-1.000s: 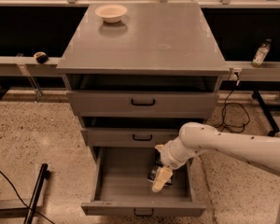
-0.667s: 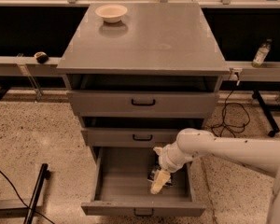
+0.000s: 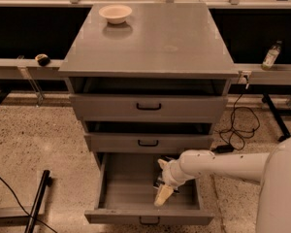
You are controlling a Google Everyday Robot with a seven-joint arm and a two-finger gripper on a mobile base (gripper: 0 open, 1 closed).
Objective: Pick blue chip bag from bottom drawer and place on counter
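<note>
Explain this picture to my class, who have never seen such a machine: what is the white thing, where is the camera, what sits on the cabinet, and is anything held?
The white tube reaching in from the right is a robot's single arm. Its grasping tool hangs inside the open bottom grey metal drawer of the cabinet. There is one picture, looking down from in front; where the camera is mounted is not known. On the flat grey counter top sits a small cream bowl. A dark crinkled shape beside the tool may be the navy-blue chip bag; the tool is open and does not hold it.
</note>
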